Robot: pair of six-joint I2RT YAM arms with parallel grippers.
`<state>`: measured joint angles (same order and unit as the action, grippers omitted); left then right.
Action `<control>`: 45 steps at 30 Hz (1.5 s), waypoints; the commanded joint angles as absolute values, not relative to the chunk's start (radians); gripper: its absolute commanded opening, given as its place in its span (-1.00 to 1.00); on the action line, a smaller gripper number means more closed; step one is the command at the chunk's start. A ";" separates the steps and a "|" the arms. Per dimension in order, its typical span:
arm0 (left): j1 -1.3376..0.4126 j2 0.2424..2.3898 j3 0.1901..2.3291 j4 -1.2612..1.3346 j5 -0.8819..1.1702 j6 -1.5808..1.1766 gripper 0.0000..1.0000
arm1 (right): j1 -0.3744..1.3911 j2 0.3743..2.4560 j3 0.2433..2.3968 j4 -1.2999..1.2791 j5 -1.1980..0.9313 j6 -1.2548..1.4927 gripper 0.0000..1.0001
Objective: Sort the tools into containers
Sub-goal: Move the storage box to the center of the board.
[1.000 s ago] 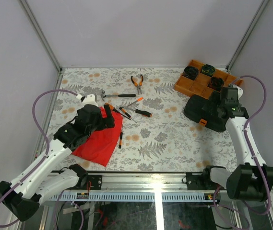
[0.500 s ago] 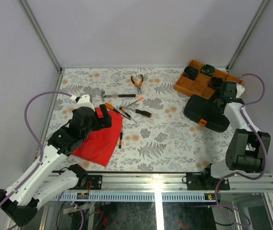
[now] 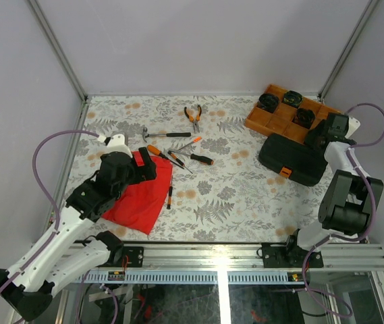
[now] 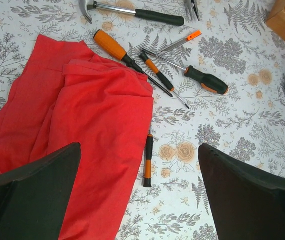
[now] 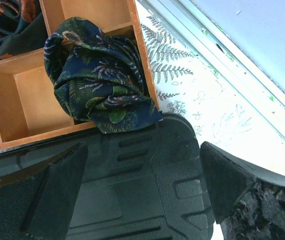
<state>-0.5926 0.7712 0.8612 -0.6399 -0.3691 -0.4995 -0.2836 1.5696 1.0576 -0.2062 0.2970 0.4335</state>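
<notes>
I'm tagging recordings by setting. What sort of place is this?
Probably a lab robot test cell, not a workshop: plain grey walls in a metal frame, a floral-covered table, and tools laid out near a closed tool case.

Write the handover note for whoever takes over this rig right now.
Left gripper: open, empty, above the edge of the red cloth.
Right gripper: open, empty, over the end of the tool case nearest the orange tray.
Tools: hammer, pliers and screwdrivers all lie loose on the table; one small screwdriver lies beside the cloth.
Done: nothing sorted; the case is shut.
Left: open the case, then move every tool in.
</notes>
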 commanded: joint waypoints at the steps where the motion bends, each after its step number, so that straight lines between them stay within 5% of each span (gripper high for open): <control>1: -0.584 0.778 0.856 -0.583 -0.365 -0.484 1.00 | -0.319 1.592 1.085 -0.139 0.208 0.416 0.98; 22: -0.585 0.818 0.854 -0.580 -0.356 -0.482 1.00 | -0.396 1.808 1.153 0.001 -0.135 0.373 0.99; 39: -0.585 0.812 0.856 -0.581 -0.357 -0.482 1.00 | -0.378 1.507 0.907 -0.161 -0.222 0.413 0.99; 45: -0.584 0.812 0.860 -0.585 -0.361 -0.484 1.00 | -0.195 1.404 0.840 -0.224 -0.211 0.416 0.99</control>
<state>-0.5926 0.8196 0.8589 -0.6350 -0.3622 -0.4992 -0.3214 1.4719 0.8673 -0.1566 -0.1699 0.4011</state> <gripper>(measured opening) 0.997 0.993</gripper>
